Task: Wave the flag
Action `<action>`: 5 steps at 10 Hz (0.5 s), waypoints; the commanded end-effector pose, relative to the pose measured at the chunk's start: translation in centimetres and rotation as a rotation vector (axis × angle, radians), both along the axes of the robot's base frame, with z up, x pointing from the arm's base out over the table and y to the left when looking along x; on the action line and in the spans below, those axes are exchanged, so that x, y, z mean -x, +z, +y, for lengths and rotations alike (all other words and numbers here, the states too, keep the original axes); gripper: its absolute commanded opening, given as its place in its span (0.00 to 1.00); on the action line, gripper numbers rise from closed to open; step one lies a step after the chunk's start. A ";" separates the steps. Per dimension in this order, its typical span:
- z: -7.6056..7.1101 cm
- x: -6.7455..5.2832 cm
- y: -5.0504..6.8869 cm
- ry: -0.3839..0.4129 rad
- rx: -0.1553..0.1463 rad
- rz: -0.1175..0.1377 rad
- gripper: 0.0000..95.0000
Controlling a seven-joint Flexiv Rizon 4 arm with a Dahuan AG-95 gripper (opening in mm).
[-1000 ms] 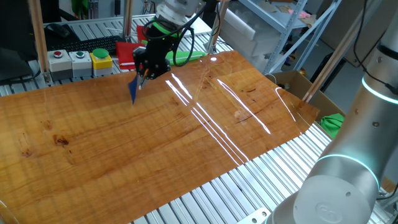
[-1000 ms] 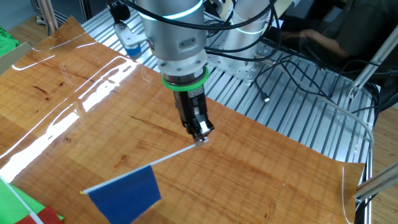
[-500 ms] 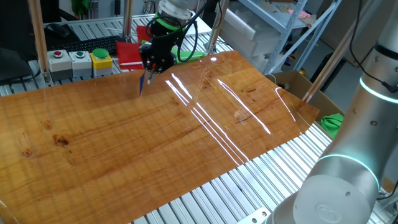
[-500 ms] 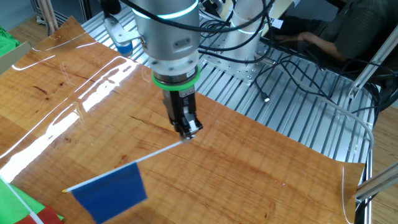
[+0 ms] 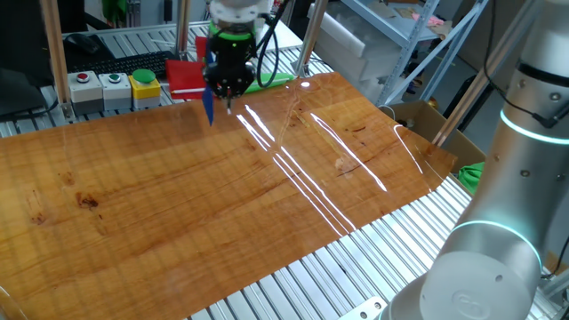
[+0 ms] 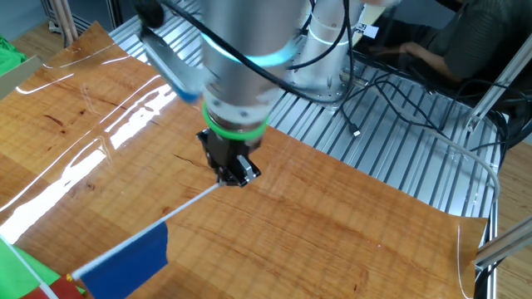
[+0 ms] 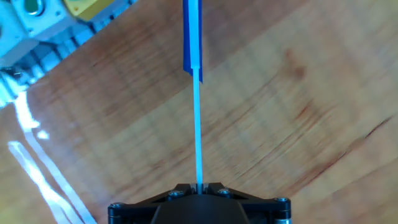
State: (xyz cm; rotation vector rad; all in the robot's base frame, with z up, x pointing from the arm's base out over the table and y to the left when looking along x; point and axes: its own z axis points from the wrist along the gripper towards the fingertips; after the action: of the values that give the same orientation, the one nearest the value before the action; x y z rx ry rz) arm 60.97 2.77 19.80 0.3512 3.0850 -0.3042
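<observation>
The flag (image 6: pixel 126 262) is a small dark blue rectangle on a thin white stick. My gripper (image 6: pixel 236 177) is shut on the stick's end and holds it above the wooden table (image 6: pixel 349 224), with the cloth hanging at the lower left. In one fixed view the gripper (image 5: pixel 228 92) is at the table's far edge, with the flag (image 5: pixel 210 107) seen as a narrow blue strip just left of it. In the hand view the stick rises straight from my gripper (image 7: pixel 199 186) and the flag (image 7: pixel 192 37) shows edge-on at the top.
Three boxes with red or green buttons (image 5: pixel 114 85) and red (image 5: pixel 184 77) and green (image 5: pixel 269 80) flat pieces lie beyond the table's far edge. A cardboard box (image 5: pixel 425 120) stands at the right. Cables (image 6: pixel 391 91) run over the metal slats.
My gripper has swung the flag: in one fixed view it moved right and back toward the far edge, and in the other fixed view the flag moved left and lower.
</observation>
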 end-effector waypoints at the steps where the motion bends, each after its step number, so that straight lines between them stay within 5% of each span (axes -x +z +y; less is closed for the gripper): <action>1: -1.9 -0.4 -0.2 0.168 0.189 0.032 0.00; 2: -1.9 -0.4 -0.2 0.161 0.172 0.031 0.00; 3: -1.9 -0.3 -0.2 0.122 0.111 0.023 0.00; 4: -1.9 -0.3 -0.3 0.068 -0.009 0.015 0.00; 5: -1.7 -0.1 -0.5 0.029 -0.098 0.011 0.00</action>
State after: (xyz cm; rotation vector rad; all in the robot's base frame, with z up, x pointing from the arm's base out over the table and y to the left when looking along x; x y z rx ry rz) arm 61.17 1.18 19.38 0.0504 3.0571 -0.6027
